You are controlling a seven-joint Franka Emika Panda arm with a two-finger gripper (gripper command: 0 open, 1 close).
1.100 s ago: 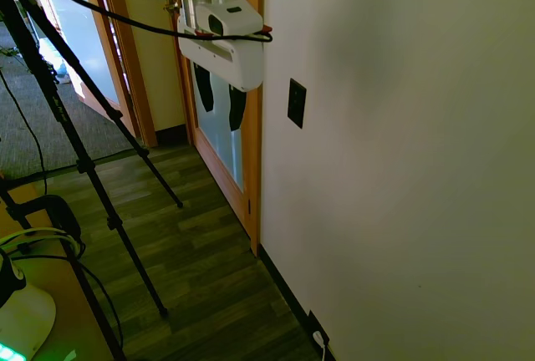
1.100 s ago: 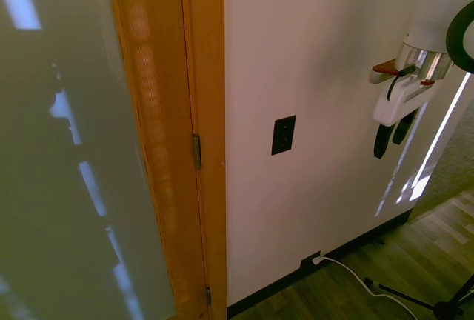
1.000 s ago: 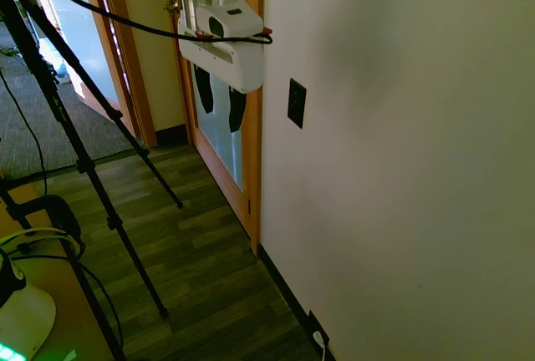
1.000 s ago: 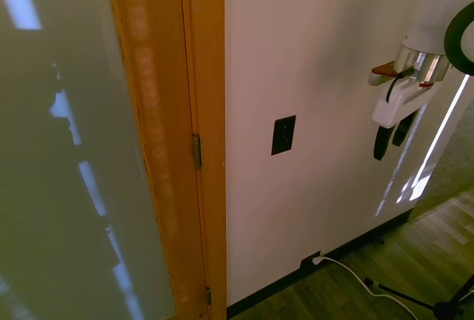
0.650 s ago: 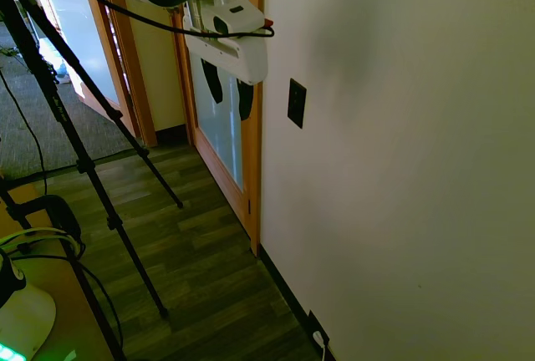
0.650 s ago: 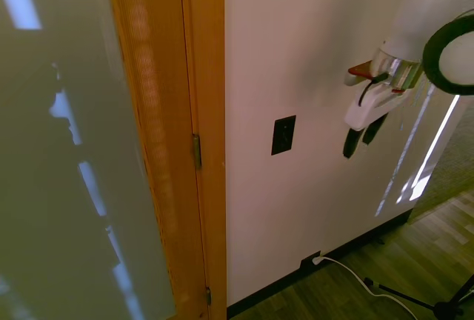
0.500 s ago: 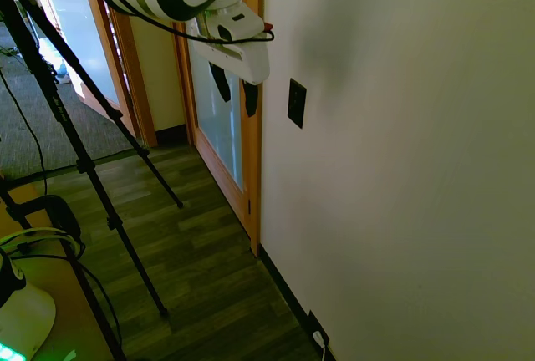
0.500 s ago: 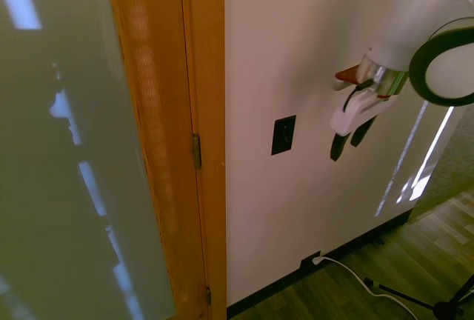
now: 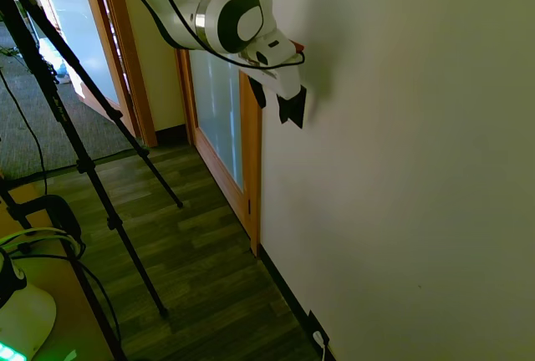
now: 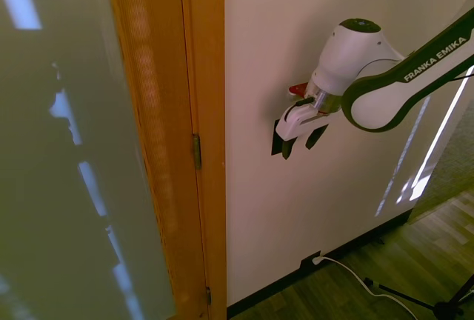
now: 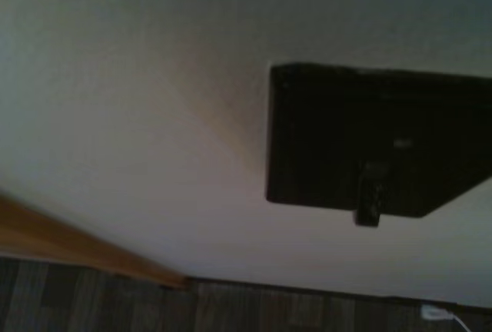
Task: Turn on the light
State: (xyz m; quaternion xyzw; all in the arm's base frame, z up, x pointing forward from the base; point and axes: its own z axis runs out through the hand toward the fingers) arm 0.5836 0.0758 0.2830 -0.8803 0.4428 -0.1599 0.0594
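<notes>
The light itself is out of view. Its switch is a small black wall plate (image 10: 275, 141) on the white wall, just right of the wooden door frame. In the wrist view the plate (image 11: 361, 136) fills the right half, with a small toggle (image 11: 369, 201) sticking out. My gripper (image 10: 302, 142) is open and right at the plate, one finger (image 10: 286, 147) over its lower part and the other to its right. In the first exterior view my gripper (image 9: 274, 105) covers most of the plate. Contact with the toggle cannot be made out.
A wooden door frame (image 10: 201, 112) with a frosted glass pane (image 10: 67, 150) stands left of the switch. A black outlet with a white plug (image 10: 317, 260) sits at the baseboard below. Dark wood floor (image 9: 201, 261) lies beneath.
The arm has swung in from away from the wall to the switch plate. The open gripper now tilts against the wall over the plate.
</notes>
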